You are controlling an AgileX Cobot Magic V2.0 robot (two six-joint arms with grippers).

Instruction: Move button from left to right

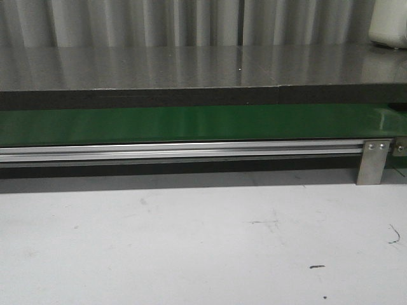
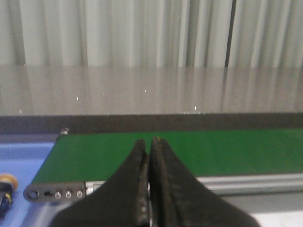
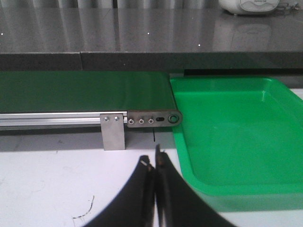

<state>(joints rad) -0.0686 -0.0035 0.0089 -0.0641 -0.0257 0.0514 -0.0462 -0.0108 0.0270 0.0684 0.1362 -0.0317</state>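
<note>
The button shows only in the left wrist view, cut off by the picture's edge: an orange-yellow cap on a dark body, lying on a blue surface beside the end of the green belt. My left gripper is shut and empty, hanging in front of the belt, well apart from the button. My right gripper is also shut and empty, over the white table just beside the green tray. Neither gripper appears in the front view.
The green conveyor belt with its aluminium rail runs across the table, held by a metal bracket. Behind it is a grey shelf. The belt's other end meets the green tray.
</note>
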